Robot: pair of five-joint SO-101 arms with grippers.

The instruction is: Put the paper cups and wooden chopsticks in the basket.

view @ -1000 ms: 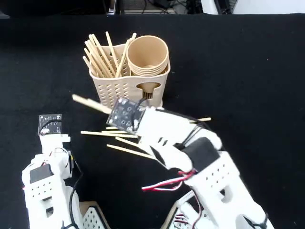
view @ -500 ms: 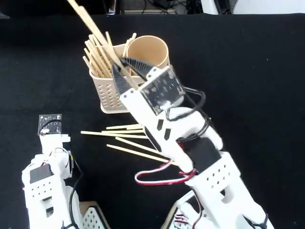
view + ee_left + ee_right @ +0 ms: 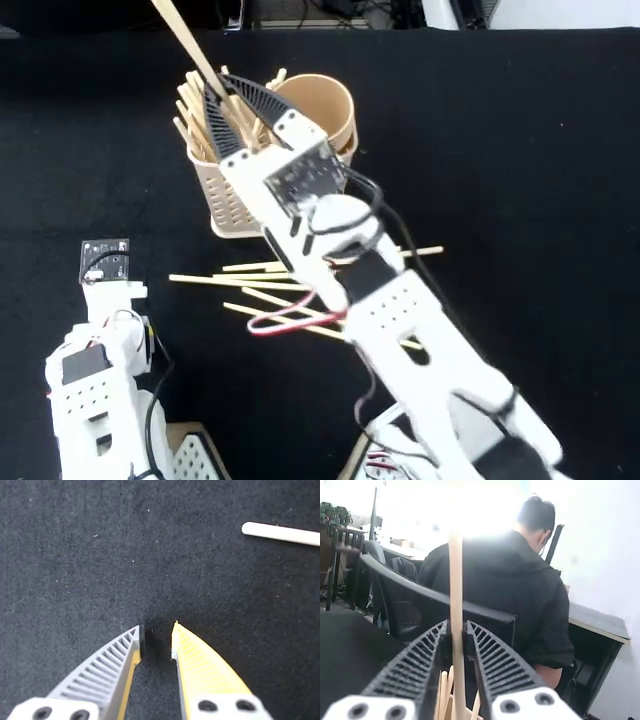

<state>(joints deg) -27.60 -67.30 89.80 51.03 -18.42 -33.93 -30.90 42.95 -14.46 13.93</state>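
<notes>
The right gripper [image 3: 222,98] is clamped on the held chopstick [image 3: 180,30], which the right wrist view shows pinched upright between its two ribbed fingers [image 3: 492,655]; in the high view this arm stretches from 5 o'clock up over the basket [image 3: 228,200], which stands at 12 o'clock on the table [image 3: 520,160]. The stick's long axis runs from 11 o'clock at its free upper end down toward 5 o'clock, its lower end among the stored chopsticks [image 3: 195,118] in the compartment at 9 o'clock of the paper cups [image 3: 325,100], which already sit nested in the basket. The coming move seems to turn on that tilt: the lower tip appears to lie over or just inside the opening, so letting go should drop it in, though a stick leaning this far could tip out over the rim. The loose chopsticks [image 3: 215,280] lie flat at 6 o'clock of the basket, mostly along 9-to-3. The left gripper [image 3: 156,629] sits at 8 o'clock, fingers slightly parted and empty, low over the cloth; a chopstick end [image 3: 280,534] lies near it.
</notes>
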